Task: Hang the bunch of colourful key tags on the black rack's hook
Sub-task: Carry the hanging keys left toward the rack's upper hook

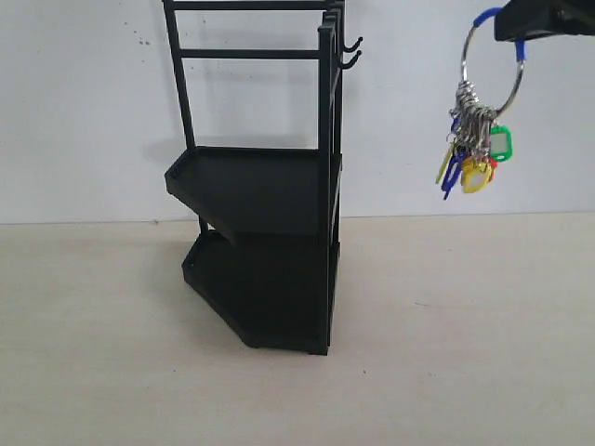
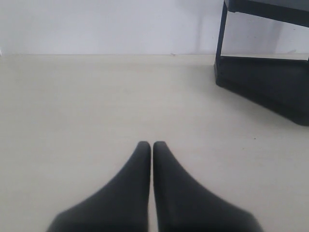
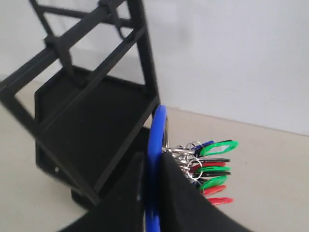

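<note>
The colourful key tag bunch (image 1: 474,153) dangles in mid-air from its large ring. The jaws of the right gripper (image 3: 153,164) pinch the ring at its blue sleeve, roughly level with the hook (image 1: 353,44) on the black rack (image 1: 270,186) but well apart from it. The left gripper (image 2: 152,145), jaws closed on nothing, hovers over the table (image 1: 465,353). The likely risks: the loose-hanging tags could snag a post, or the ring could miss the thin prong and drop on release.

Bright, even, diffuse light; shadows faint and soft-edged; right wrist view slightly blurred close up.
</note>
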Available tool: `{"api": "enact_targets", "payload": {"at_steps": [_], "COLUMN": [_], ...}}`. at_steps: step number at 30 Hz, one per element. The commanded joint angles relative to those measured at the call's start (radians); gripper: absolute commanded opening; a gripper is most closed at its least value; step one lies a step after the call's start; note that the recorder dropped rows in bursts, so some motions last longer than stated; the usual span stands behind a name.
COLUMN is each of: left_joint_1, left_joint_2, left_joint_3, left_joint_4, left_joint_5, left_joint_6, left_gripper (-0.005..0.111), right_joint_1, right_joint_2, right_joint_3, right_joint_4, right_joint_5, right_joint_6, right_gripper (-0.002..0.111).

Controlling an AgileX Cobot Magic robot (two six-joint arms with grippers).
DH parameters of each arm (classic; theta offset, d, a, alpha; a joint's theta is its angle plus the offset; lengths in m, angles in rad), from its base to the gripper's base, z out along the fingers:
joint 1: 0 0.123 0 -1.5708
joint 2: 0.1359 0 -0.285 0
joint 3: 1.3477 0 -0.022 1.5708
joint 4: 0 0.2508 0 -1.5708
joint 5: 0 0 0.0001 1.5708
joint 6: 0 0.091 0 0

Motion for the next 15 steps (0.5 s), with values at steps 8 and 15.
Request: {"api": "enact_targets", "payload": {"at_steps": [8, 15], "left_joint_1": [0.000, 0.000], "left_joint_2": [-0.002, -0.002], "left_joint_3": [-0.001, -0.001], "left_joint_4": [-0.007, -0.007], "left_joint_5": [-0.015, -0.015], "left_joint_6": [-0.010, -0.010], "left_gripper": [0.004, 0.004], "right_joint_1": [-0.010, 0.038], "right_joint_2": [0.008, 0.021], "right_joint_3": [0.019, 0.019], "right_joint_4": [0.042, 0.015], "right_joint_5": [-0.043, -0.090], "right_joint_6": [0.124, -0.038], "right_gripper": [0.000, 0.000]}}
